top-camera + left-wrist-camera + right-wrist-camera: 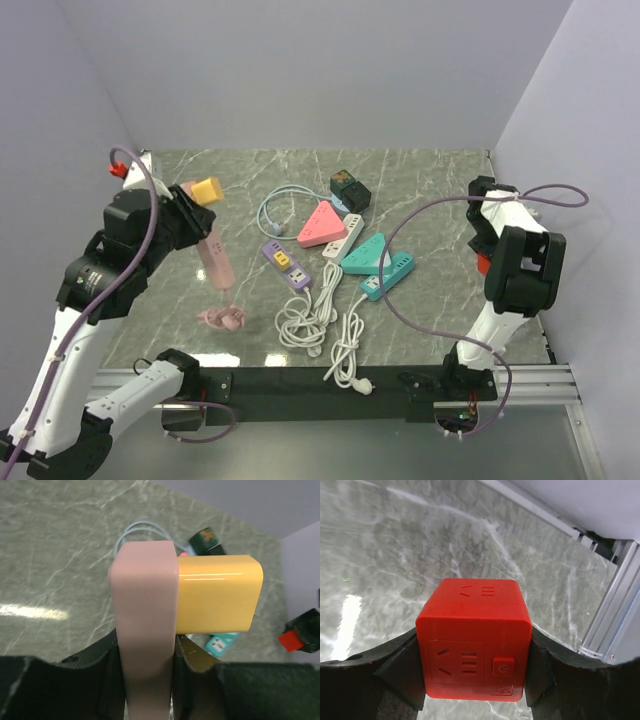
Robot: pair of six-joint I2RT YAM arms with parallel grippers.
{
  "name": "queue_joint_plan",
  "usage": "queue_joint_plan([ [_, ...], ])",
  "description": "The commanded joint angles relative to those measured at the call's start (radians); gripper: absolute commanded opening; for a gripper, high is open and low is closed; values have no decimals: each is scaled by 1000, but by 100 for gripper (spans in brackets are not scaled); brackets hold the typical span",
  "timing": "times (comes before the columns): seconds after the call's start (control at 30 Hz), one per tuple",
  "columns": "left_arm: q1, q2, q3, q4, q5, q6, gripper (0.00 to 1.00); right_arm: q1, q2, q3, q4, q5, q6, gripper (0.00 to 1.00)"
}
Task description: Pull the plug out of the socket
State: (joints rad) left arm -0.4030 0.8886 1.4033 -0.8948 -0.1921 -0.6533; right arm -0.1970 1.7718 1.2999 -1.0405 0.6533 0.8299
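Pink first: hold left gripper (150, 685) clamped on the strip (145, 620) just below the plug (217, 597), strip raised off the table (430, 180), and brace it there. Free up right gripper (472, 690), now pinching a red cube (472, 640) by both flanks, then take the plug by its broad faces and pull straight out along the pins, no twisting. Looks like a glossy yellow rounded block, seated flush on the strip's face near its top end, sticking out sideways.

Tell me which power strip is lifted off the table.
The pale pink strip, held by the left fingers; the purple strip, white strip and teal strip lie on the table.
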Motion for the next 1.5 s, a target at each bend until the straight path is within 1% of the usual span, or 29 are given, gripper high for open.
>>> queue_joint_plan([
  [0.0,10,-34,-68,63,-53,24,0,-5,50,-20,3,51,46,3],
  [0.13,27,-51,-199,100,-64,41,0,-2,93,-62,65,9,11,4],
  [0.2,46,-51,-230,112,-58,55,0,-1,103,-73,83,-20,-8,8],
  [0.27,62,-50,-268,117,-47,61,0,1,98,-83,99,-43,-31,16],
  [0.3,67,-50,-297,122,-44,67,0,1,92,-85,108,-66,-35,35],
  [0.37,82,-48,-320,137,-24,72,0,4,81,-73,100,-78,-48,48],
  [0.4,85,-47,-334,146,-11,75,1,10,75,-68,91,-87,-48,62],
  [0.43,90,-45,-361,154,6,76,0,11,57,-60,92,-101,-64,68],
  [0.47,96,-43,-374,161,28,76,0,14,43,-59,89,-109,-64,72],
  [0.5,99,-39,-385,172,42,75,0,25,26,-57,85,-115,-61,87],
  [0.67,102,-28,-455,218,106,83,0,56,-86,-8,40,-142,-81,91],
  [0.8,104,-19,-493,244,147,95,0,80,-155,50,-18,-168,-94,92],
  [0.83,104,-19,-498,255,154,96,0,99,-191,71,-24,-176,-104,92],
  [0.87,104,-22,-503,263,163,103,0,116,-215,79,-23,-223,-116,92],
  [0.9,104,-25,-513,272,183,106,0,135,-272,75,8,-254,-164,92],
  [0.93,104,-27,-520,287,200,107,0,161,-300,73,17,-271,-167,93],
  [0.97,104,-25,-526,295,213,113,0,222,-325,70,36,-293,-169,95],
  [1.0,105,-23,-533,301,229,116,0,244,-380,62,77,-361,-190,95],
  [1.03,105,-22,-538,310,276,121,0,270,-408,15,123,-444,-251,95],
  [1.07,105,-23,-544,336,307,126,0,313,-437,-11,166,-609,-262,95],
  [1.1,105,-28,-565,359,337,130,0,344,-490,-39,254,-697,-276,95],
  [1.13,105,-34,-578,381,403,130,0,373,-517,-97,310,-781,-297,95],
  [1.17,105,-37,-589,411,422,130,1,401,-537,-123,356,-869,-292,96],
  [1.2,105,-37,-601,421,446,132,1,465,-570,-149,450,-990,-285,96],
  [1.27,105,-24,-613,442,508,129,1,534,-597,-206,543,-1075,-255,96],
  [1.3,105,-17,-622,459,528,129,0,589,-609,-233,630,-1150,-218,96],
  [1.37,105,-7,-635,479,575,124,1,646,-609,-249,735,-1182,-174,97],
  [1.4,105,-2,-641,493,580,121,1,703,-600,-251,761,-1184,-155,96],
  [1.47,105,9,-647,500,600,121,1,748,-586,-248,834,-1181,-120,97],
])
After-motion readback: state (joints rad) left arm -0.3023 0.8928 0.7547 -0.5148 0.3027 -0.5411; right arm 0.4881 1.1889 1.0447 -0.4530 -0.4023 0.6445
